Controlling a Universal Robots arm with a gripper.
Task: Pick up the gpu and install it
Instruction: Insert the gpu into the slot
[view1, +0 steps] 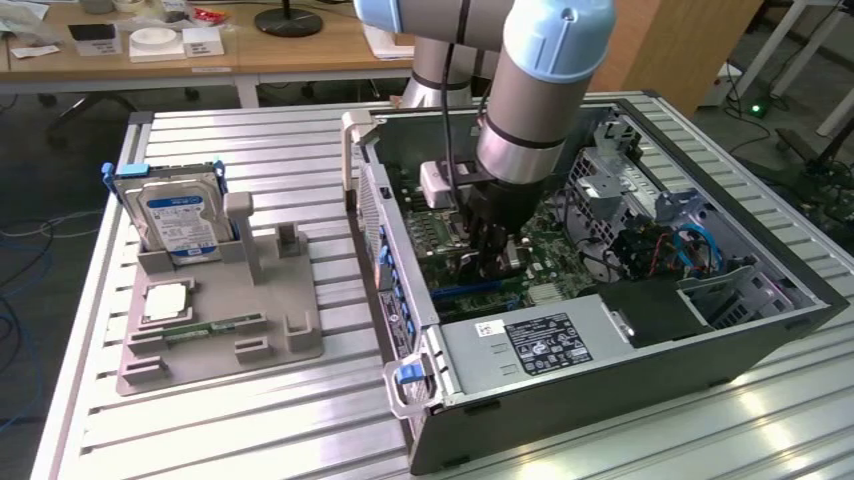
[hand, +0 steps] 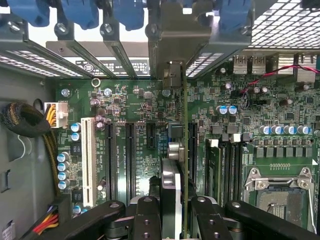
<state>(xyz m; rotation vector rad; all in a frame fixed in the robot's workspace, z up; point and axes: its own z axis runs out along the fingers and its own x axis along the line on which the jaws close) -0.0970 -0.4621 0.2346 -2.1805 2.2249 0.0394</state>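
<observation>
The gpu (hand: 172, 185) appears edge-on in the wrist view, a thin card standing upright between my two black fingers (hand: 146, 215). Its metal end bracket (hand: 172, 45) reaches the rear slot openings of the case. My gripper (hand: 177, 212) is shut on the card's near end. The card hangs directly over the green motherboard (hand: 140, 105), in line with a long black slot (hand: 191, 150); I cannot tell whether it touches the slot. In the exterior view my gripper (view1: 487, 250) is lowered inside the open computer case (view1: 747, 330), close above the board.
Left of the case, a grey fixture (view1: 220, 330) holds a blue-labelled hard drive (view1: 180, 215), a square chip (view1: 167, 300) and a green memory stick (view1: 214, 327). The power supply (view1: 534, 345) fills the case's near end. A CPU socket (hand: 277, 192), memory sticks (hand: 215, 165) and cables (hand: 30, 125) flank the card.
</observation>
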